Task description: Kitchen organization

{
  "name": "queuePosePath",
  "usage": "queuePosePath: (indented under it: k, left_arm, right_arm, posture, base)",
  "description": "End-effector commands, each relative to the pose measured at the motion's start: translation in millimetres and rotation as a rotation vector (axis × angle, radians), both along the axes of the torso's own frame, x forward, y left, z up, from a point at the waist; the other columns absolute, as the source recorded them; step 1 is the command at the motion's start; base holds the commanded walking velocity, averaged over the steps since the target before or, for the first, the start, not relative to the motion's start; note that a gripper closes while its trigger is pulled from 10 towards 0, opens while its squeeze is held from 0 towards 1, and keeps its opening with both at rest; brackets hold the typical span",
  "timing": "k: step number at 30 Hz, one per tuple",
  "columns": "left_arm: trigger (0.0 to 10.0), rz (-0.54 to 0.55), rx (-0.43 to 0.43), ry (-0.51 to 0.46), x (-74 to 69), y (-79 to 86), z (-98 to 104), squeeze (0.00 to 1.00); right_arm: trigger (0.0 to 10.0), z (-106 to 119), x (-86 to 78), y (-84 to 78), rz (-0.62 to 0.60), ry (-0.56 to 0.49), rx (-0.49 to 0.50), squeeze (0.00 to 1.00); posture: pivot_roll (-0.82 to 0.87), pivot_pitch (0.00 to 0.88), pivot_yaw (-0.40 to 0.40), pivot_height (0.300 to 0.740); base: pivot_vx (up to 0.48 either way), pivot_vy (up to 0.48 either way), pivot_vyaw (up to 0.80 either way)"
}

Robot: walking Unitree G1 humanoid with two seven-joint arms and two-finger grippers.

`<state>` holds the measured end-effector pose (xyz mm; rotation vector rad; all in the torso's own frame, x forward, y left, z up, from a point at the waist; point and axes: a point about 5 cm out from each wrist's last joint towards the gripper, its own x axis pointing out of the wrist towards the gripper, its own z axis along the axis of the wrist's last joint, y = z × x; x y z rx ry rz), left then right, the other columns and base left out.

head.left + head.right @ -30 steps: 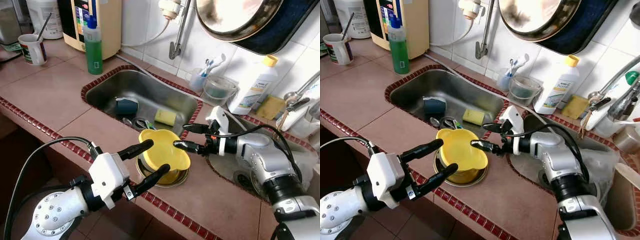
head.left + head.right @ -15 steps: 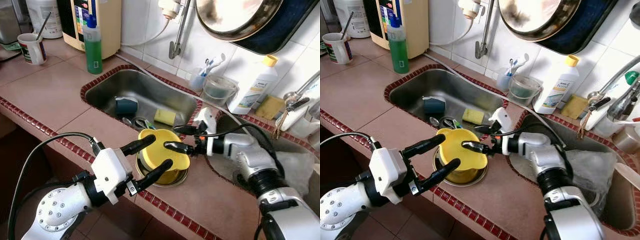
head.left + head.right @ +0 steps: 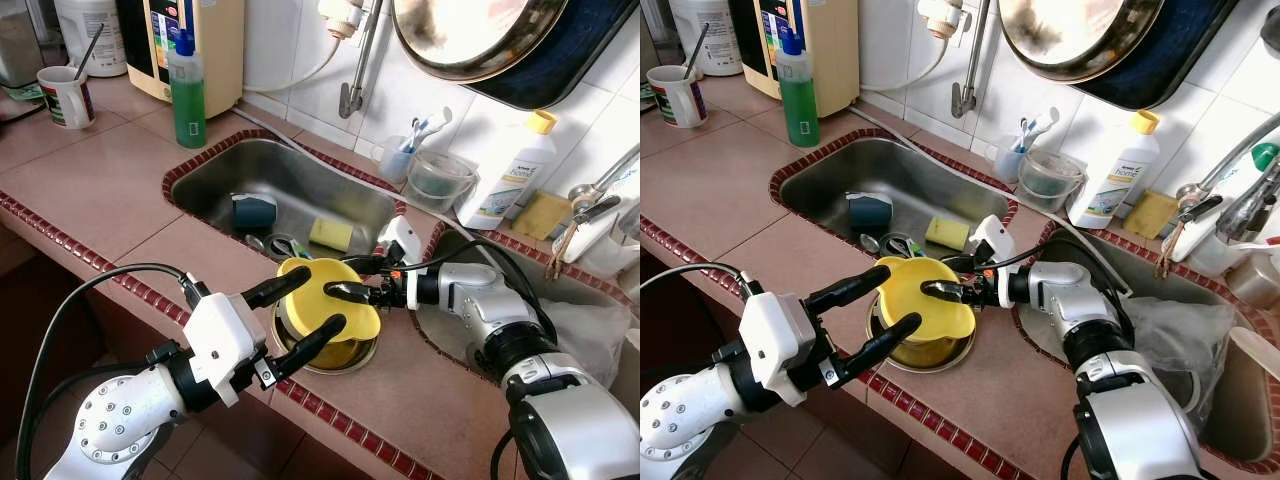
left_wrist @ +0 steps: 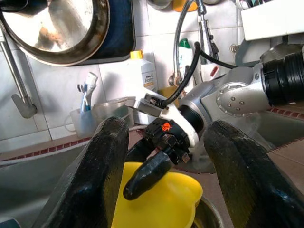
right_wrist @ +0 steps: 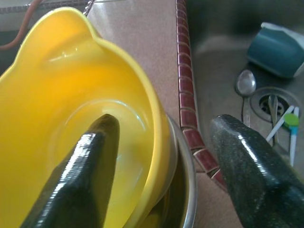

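Kitchen counter, sink side. A yellow plastic bowl (image 3: 328, 305) sits nested, slightly tilted, in a steel bowl (image 3: 352, 356) on the tiled counter (image 3: 100, 190), just beside the rim of the sink (image 3: 215, 170).

The right gripper (image 3: 345, 279) reaches in from the robot's right with its fingers spread: one finger lies inside the yellow plastic bowl over its floor, the other outside, so the bowl's sink-side wall stands between them. Nothing is clamped yet; a gap shows on both sides of the wall in the right wrist view.

The left gripper (image 3: 300, 318) waits at the counter edge on the near left of the bowl, also spread wide, its fingers flanking the bowl's near side without clear contact.

The right gripper is the nearer to a hold, and the coming pinch appears to turn on this straddle of the rim. The yellow bowl opens upward; its outline is somewhat elongated, with a small lip (image 5: 78, 21) at one end, and the long axis runs roughly along the counter edge.

In the sink lie a teal cup (image 3: 252, 212), a yellow sponge (image 3: 331, 234) and cutlery (image 3: 280, 244).
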<state>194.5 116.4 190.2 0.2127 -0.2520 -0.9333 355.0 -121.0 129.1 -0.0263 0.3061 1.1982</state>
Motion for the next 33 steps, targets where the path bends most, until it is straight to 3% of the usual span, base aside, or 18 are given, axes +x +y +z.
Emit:
queuePosePath:
  k: [1, 33]
  left_arm:
    - [10.0, -0.023, -0.002, -0.016, -3.2, -4.1, 4.5, 0.00]
    - [10.0, -0.032, -0.005, -0.018, -2.2, -7.0, 4.0, 0.00]
  right_arm:
    - [0.0, 3.8, 2.7, -7.7, -0.011, -0.012, -0.011, 0.00]
    - [0.0, 10.1, 6.7, -11.5, -0.003, -0.004, 0.011, 0.00]
  posture:
    - [0.22, 0.024, -0.194, 0.740]
    - [0.22, 0.008, -0.198, 0.740]
  base:
    - [0.000, 0.000, 0.00]
    - [0.000, 0.000, 0.00]
